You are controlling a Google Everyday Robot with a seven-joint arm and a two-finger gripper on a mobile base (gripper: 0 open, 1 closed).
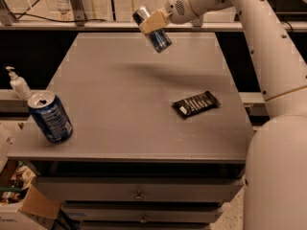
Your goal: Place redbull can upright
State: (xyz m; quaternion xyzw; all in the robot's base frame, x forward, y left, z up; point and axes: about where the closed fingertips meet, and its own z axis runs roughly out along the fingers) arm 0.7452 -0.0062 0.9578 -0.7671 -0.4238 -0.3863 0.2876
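Care with tilt before anything else. Slim silver-and-blue redbull can point(161, 40) held aslant in the air at the upper middle of the frame, silver top up and to the left, base down and to the right, well above the flat grey table top point(120, 80). Two-finger gripper with tan pads point(152, 22) clamped across the can's upper half, on the white arm point(268, 47) reaching in from the upper right. Best to swing the base squarely under the top, lower straight down to full contact of the bottom rim, and part the fingers only then. Any release while aslant likely to topple so narrow a can. Grey patch below the can, towards the far middle of the table, judged a sound landing spot, well apart from the other items.

Nearest, along the bottom edge: grey drawers with small pulls point(139, 189), and a cardboard box point(29, 210) at lower left. On the near left corner of the table, wider dark-blue soda can with white print point(49, 117), opened top showing. Right of centre, flat black snack wrapper point(195, 104). Just past the left edge, white pump bottle point(19, 84). Farthest, pale rail point(96, 27) across the top.
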